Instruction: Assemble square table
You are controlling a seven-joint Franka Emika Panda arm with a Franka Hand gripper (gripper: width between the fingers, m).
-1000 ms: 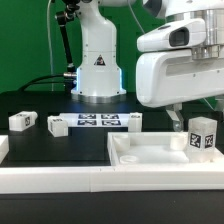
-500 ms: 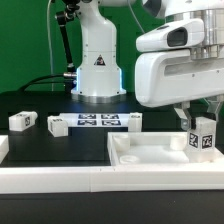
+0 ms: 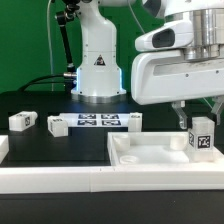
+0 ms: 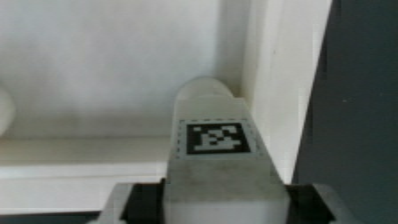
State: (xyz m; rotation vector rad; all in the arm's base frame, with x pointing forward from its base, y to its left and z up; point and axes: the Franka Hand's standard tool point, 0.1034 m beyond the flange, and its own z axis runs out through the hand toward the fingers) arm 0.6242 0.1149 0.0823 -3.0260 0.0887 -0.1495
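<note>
The white square tabletop (image 3: 150, 153) lies at the front right of the exterior view, rim up. My gripper (image 3: 201, 128) hangs over its right part, shut on a white tagged leg (image 3: 201, 135) standing upright in the tray's corner. In the wrist view the leg (image 4: 217, 135) sits between my fingers (image 4: 139, 203), its tip by the tray's corner rim (image 4: 267, 90). Three more legs lie on the black surface: one at the far left (image 3: 21, 121), one (image 3: 57, 125) beside the marker board, one (image 3: 133, 121) at its right end.
The marker board (image 3: 98, 122) lies flat in front of the robot base (image 3: 99, 70). A long white rail (image 3: 60, 180) runs along the front edge, with a white piece (image 3: 3, 148) at the left.
The leg in my gripper has turned a little in place. The other legs have not moved.
</note>
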